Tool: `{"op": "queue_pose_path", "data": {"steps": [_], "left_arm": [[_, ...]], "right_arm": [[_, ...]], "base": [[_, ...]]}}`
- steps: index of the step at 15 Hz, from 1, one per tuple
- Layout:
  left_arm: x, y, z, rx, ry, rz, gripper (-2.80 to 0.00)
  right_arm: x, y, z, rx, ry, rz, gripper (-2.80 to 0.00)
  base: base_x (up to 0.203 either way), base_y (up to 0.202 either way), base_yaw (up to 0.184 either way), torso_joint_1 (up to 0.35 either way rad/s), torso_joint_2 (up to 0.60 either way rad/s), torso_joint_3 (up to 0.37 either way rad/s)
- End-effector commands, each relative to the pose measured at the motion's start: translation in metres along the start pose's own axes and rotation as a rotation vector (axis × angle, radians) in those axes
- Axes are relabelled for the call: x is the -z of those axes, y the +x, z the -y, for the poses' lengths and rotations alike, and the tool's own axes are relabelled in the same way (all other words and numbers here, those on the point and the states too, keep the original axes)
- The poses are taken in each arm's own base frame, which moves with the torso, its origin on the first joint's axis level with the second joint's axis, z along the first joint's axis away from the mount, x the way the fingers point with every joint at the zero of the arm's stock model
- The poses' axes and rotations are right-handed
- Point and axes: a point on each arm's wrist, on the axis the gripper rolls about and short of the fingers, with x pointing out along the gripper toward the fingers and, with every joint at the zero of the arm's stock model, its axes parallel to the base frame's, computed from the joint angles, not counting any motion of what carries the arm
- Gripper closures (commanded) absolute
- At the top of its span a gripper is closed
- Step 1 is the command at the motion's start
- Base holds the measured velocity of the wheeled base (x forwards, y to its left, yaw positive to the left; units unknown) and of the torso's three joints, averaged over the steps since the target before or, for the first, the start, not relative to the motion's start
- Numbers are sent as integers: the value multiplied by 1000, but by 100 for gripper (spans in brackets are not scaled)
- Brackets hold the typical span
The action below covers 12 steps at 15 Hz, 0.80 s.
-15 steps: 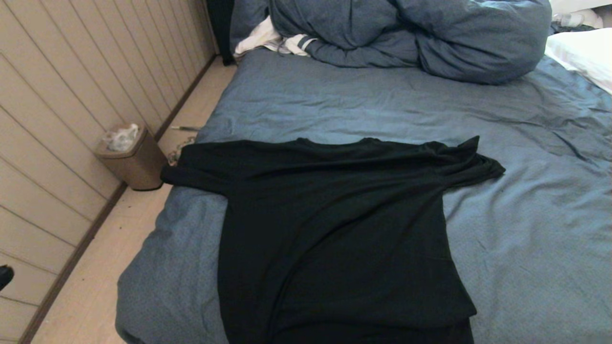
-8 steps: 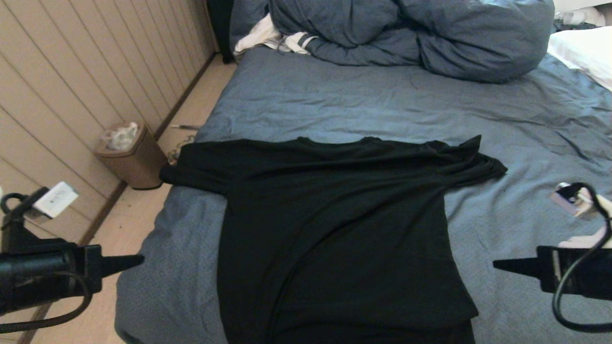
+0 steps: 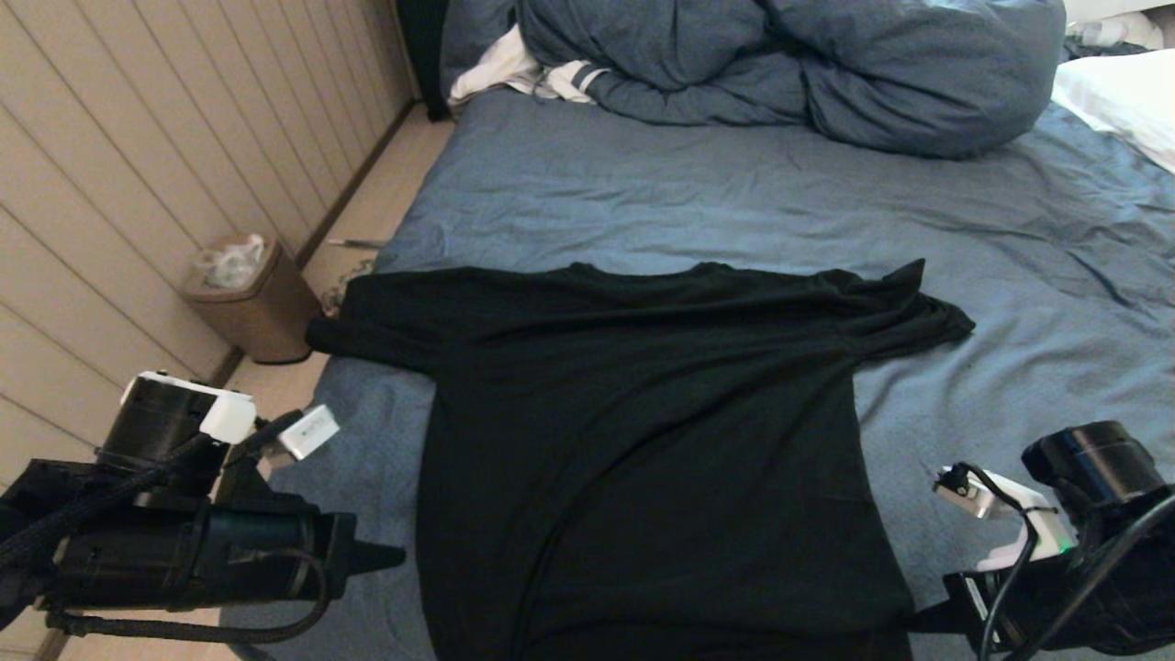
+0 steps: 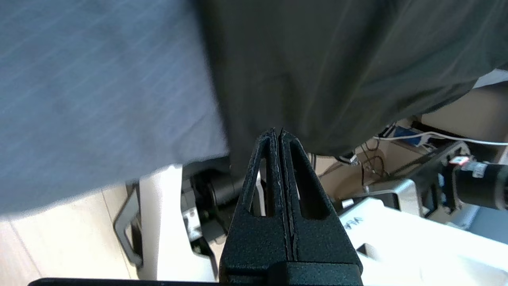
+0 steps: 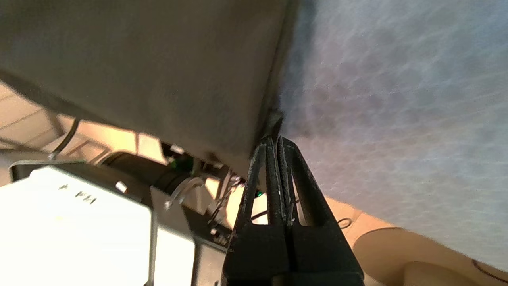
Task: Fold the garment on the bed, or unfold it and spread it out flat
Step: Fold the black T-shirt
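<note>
Head view dim, soft even light, no hard shadows; garment [image 3: 643,441] reads as near-featureless black, folds barely visible. White pillow [image 3: 1115,96] at the far right blown out. Left wrist view: sheet smeared with motion blur, fingers [image 4: 274,167] sharp. Right wrist view: strong blur, washed-out warm cast, white housing overexposed.

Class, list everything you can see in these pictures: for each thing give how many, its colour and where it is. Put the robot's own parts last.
T-shirt: one, black, spread on the bed's near half.
Bed: one, slate-blue sheet, fills the view.
Duvet: one, blue, bunched at the far end.
Pillow: one, white, far right.
Striped cloth: one, white, beside the duvet.
Bin: one, brown, on the floor by the wall.
Left gripper: black, shut, left of the shirt.
Right gripper: black, shut, at the shirt's right edge.
</note>
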Motion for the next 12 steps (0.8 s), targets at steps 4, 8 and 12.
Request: {"op": "queue_pose_path", "data": {"steps": [4, 8, 12], "left_arm": [[4, 8, 5, 22, 1, 6, 0], [7, 7, 4, 27, -8, 14, 0], [9, 6, 4, 29, -13, 10, 0]], "right_arm": [[0, -1, -14, -115, -70, 4, -280], [-8, 3, -19, -131, -110, 0, -280], [-14, 4, -13, -71, -113, 29, -280]], "base": [[0, 0, 0, 0, 0, 0], [0, 0, 0, 0, 0, 0], [0, 0, 0, 0, 0, 0]]}}
